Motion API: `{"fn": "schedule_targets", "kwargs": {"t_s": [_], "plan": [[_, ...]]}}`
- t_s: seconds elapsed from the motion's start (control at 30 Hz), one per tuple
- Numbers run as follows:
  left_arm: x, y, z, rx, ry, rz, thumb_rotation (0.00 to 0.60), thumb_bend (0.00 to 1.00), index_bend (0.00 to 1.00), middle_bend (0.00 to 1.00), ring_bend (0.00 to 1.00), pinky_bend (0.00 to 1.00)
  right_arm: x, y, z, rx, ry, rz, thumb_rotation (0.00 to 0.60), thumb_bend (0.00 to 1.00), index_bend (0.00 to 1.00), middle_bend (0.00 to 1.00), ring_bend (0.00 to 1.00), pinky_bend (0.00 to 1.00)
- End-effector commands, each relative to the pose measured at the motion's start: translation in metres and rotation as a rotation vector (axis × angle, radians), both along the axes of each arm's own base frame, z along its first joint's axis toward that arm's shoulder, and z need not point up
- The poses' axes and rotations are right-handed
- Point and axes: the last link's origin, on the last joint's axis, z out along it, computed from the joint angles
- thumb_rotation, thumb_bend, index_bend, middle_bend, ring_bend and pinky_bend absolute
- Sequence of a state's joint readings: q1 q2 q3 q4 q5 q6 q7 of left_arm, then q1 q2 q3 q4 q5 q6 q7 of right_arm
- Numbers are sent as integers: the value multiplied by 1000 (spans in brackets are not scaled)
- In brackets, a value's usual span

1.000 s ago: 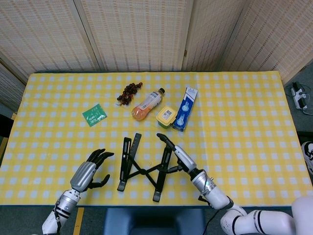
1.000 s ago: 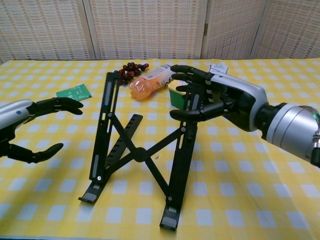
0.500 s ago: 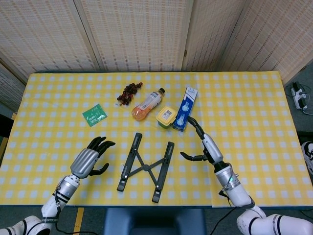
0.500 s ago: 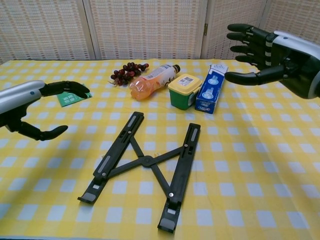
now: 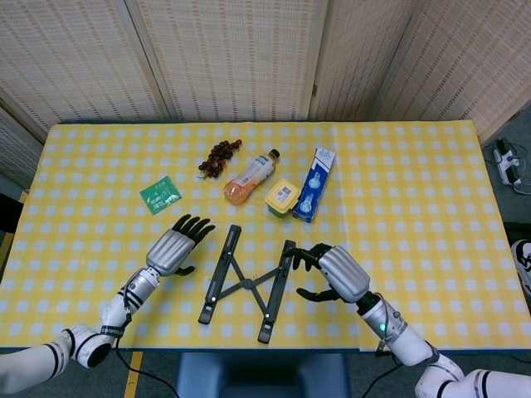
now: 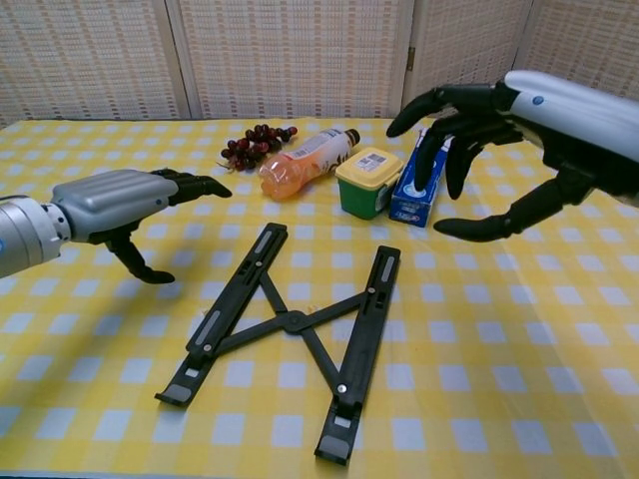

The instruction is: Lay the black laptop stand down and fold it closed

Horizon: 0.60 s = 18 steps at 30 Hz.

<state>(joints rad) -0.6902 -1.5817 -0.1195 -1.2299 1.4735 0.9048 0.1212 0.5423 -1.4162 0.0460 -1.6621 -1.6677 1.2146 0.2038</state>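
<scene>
Fingers of both hands, left (image 5: 176, 245) and right (image 5: 333, 269), spread empty beside the flat black laptop stand (image 5: 246, 283).

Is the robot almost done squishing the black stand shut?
About halfway. Done: the black stand already lies flat on the yellow checked tablecloth. In hand: nothing is gripped; the left robot hand and right robot hand hover open on either side of it. Left: its two long bars are spread apart, so it looks like they need pushing together.
</scene>
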Motion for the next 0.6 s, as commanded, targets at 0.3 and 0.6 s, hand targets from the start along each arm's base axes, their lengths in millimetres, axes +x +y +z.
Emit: {"fn": "schedule_targets", "kwargs": {"t_s": [0.3, 0.6], "plan": [[25, 15, -36, -8, -17, -54, 600, 187, 48, 52, 0, 0, 3, -1, -55, -41, 350, 136, 600, 248, 452, 719, 774, 758], [34, 24, -48, 2, -31, -60, 600, 187, 46, 52, 0, 0, -3, -1, -78, -102, 435, 188, 600, 246, 467, 764, 817, 798]]}}
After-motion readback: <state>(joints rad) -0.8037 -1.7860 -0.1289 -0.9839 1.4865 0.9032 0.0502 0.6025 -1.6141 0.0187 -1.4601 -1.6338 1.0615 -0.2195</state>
